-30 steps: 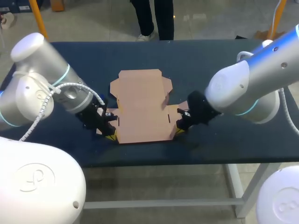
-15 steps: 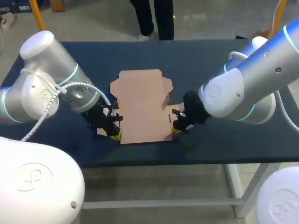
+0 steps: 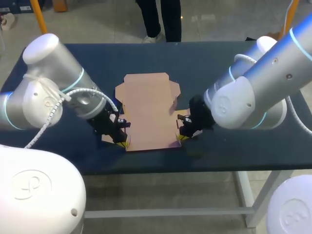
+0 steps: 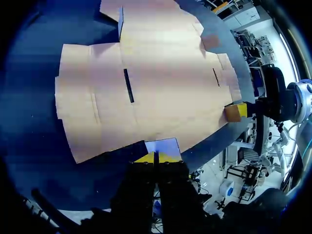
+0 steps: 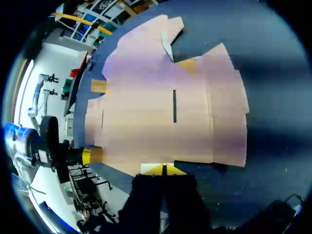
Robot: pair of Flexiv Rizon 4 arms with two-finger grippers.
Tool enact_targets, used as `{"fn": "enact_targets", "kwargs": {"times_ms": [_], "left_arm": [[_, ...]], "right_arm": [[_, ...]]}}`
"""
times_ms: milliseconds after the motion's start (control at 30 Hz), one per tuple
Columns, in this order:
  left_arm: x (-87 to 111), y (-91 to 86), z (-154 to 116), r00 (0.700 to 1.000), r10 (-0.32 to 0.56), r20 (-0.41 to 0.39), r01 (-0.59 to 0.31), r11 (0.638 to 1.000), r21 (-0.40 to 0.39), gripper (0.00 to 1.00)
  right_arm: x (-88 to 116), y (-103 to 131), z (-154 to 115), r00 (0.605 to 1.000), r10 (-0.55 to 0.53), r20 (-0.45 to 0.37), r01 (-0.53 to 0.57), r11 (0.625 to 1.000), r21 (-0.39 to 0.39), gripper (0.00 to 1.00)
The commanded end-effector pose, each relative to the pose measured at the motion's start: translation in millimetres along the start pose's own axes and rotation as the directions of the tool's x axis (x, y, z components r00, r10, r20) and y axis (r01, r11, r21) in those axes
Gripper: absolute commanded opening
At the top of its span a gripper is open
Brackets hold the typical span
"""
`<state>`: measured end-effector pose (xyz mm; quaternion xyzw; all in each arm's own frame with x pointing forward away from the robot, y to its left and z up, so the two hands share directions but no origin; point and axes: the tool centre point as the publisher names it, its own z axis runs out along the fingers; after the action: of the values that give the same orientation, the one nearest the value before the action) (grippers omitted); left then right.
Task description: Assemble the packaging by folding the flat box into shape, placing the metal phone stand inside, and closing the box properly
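The left gripper (image 4: 156, 157) has its yellow tips pressed together right at one side edge of the flat box (image 4: 146, 87). The right gripper (image 5: 164, 169), tips likewise pressed together, sits at the opposite side edge. The cardboard lies unfolded between them on the dark worktop (image 3: 219, 63).

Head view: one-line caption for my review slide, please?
Two arms flank the flat cardboard box on the dark table, left gripper and right gripper at its near corners.
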<state>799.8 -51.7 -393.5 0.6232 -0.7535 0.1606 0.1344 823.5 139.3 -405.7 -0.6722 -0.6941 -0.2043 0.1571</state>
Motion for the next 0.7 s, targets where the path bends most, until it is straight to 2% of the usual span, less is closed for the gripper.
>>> {"fn": "enact_targets", "kwargs": {"times_ms": [33, 700], "left_arm": [[3.4, -0.5, 1.5, 1.0, 0.0, 0.014, 0.0, 1.0, -0.002, 0.0], [8.7, -1.2, 8.0, 1.0, 0.011, 0.025, -0.011, 1.0, 0.003, 0.0]], "right_arm": [[4.6, -2.2, 1.4, 1.0, 0.001, 0.019, 0.0, 1.0, -0.008, 0.0], [10.1, -2.8, 4.5, 0.998, 0.006, 0.064, -0.005, 1.0, -0.021, 0.0]]}}
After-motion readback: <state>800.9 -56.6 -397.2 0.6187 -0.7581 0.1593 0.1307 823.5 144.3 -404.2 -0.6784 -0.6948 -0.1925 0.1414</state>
